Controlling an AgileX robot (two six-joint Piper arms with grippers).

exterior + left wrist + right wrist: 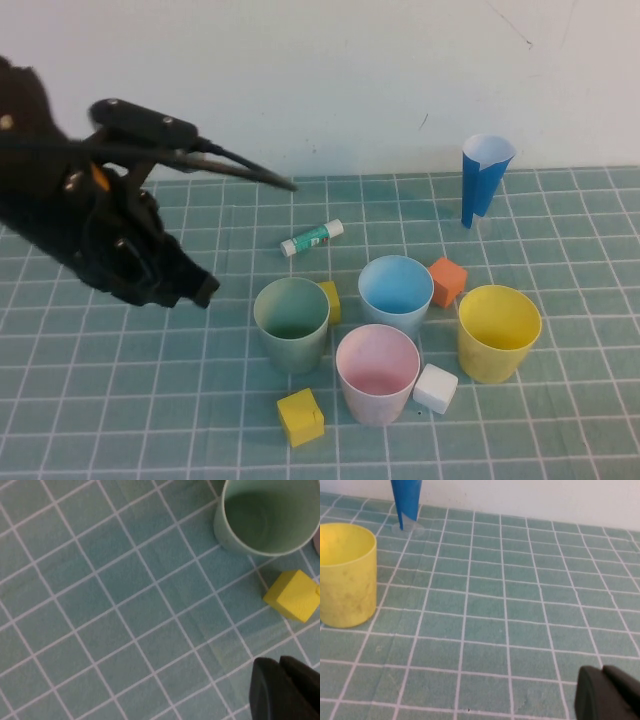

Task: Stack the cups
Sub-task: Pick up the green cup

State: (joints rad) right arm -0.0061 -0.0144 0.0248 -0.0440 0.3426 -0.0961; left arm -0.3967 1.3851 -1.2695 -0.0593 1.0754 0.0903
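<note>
- Teal-green mat (pixel 560 430) w/ white grid lines is covering the whole table, front to back.
- Plain off-white wall (pixel 350 70) is standing right behind the mat's far edge; faint scuffs are showing on it.
- Light is falling soft & even, shadows staying faint.

The checked green mat (pixel 120 400) is viewed obliquely from above; the wrist views are set close over it, the left showing the pale green plastic cup (pixel 265 515) and the right the yellow plastic cup (pixel 345 575).
</note>
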